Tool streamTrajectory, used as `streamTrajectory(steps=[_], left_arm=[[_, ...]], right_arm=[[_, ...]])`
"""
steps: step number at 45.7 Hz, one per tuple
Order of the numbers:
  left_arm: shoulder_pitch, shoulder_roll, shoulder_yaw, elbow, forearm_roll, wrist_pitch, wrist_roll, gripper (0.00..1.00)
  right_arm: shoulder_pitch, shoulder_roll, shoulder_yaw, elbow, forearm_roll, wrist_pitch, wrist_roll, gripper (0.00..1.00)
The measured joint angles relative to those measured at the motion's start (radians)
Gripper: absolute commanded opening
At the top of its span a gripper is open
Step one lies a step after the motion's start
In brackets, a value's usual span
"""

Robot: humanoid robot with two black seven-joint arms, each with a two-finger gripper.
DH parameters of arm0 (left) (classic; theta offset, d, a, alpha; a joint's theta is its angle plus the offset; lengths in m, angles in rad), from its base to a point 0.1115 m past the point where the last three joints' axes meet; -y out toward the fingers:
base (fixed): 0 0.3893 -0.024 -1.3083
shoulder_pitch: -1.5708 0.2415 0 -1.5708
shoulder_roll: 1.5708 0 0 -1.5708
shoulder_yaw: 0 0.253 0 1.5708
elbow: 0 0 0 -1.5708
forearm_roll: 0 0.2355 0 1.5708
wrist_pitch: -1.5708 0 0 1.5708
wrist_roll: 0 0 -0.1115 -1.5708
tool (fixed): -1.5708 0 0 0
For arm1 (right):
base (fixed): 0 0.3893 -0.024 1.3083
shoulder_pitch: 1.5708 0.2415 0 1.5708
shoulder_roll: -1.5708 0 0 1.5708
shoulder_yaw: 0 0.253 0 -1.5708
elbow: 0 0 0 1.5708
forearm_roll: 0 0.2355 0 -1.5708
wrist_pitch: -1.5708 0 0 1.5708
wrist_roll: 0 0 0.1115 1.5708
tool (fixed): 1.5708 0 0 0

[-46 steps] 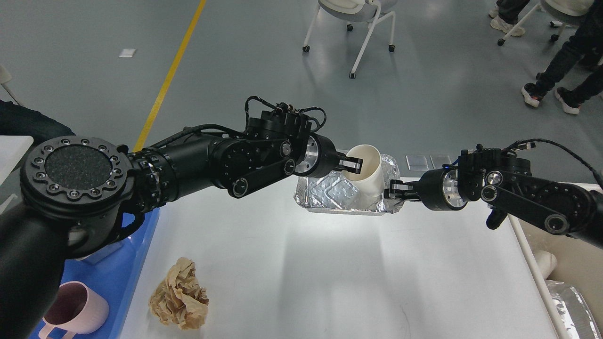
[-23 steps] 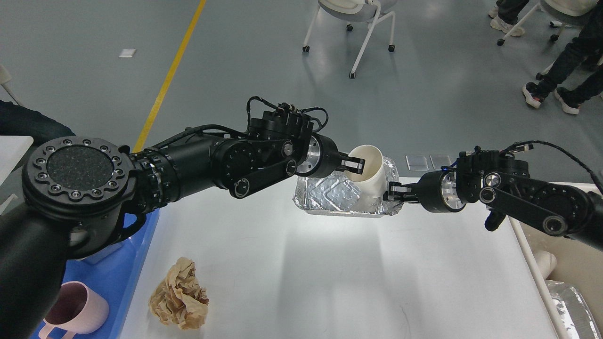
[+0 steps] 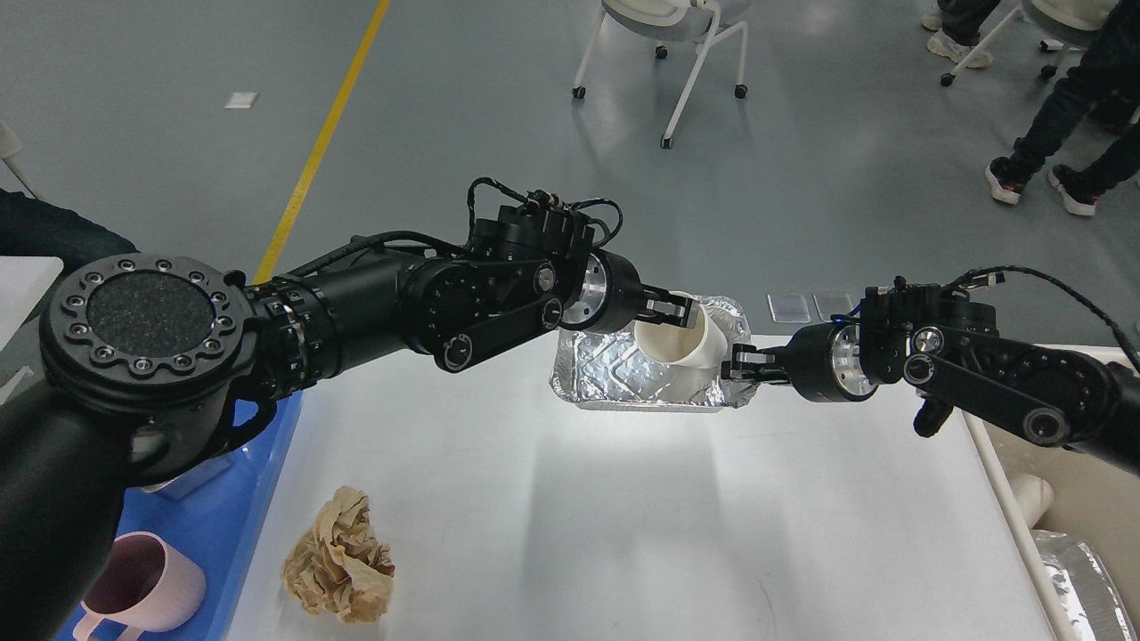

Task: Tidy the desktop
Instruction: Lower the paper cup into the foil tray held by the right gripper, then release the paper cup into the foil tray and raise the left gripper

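The white desktop [image 3: 623, 516] fills the lower middle of the head view. Held up above its far edge is a crumpled foil tray [image 3: 614, 374]. A white paper cup [image 3: 681, 338] is tipped over inside it, mouth toward the left. My left gripper [image 3: 672, 310] is shut on the cup's rim. My right gripper [image 3: 739, 365] is shut on the tray's right rim. A crumpled brown paper ball [image 3: 341, 556] lies on the desktop at the near left.
A blue plastic tray [image 3: 218, 525] with a pink mug [image 3: 142, 583] lies at the left. A beige bin [image 3: 1078, 507] at the right holds white and foil items. Chairs and people's legs are beyond the table.
The cup tipped further over. The foil tray shifted slightly left. The right gripper kept its hold.
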Motion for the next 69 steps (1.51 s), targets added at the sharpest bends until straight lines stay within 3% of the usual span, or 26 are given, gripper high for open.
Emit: streamTrajectory(steps=[21,33,55,63,69], left_arm=[[0.018,-0.055,-0.014,0.133,-0.008,0.024,0.009,0.97],[0.025,-0.057,-0.044,0.141,-0.051,0.073,0.003,0.97],[0.021,-0.055,-0.145,0.139,-0.066,0.079,-0.008,0.97],[0.008,-0.03,-0.189,0.138,-0.093,0.077,-0.003,0.97],[-0.028,0.052,-0.216,0.134,-0.106,0.045,0.004,0.97]], right_arm=[[0.001,0.013,-0.001,0.0,0.0,-0.002,0.0,0.0],[0.004,0.017,-0.002,0.0,0.0,-0.001,0.0,0.0],[0.003,0.019,-0.006,-0.002,0.0,-0.001,0.0,0.0],[0.003,0.021,-0.006,-0.003,0.0,-0.001,0.0,0.0],[0.003,0.02,-0.006,-0.004,0.0,0.0,0.0,0.0]])
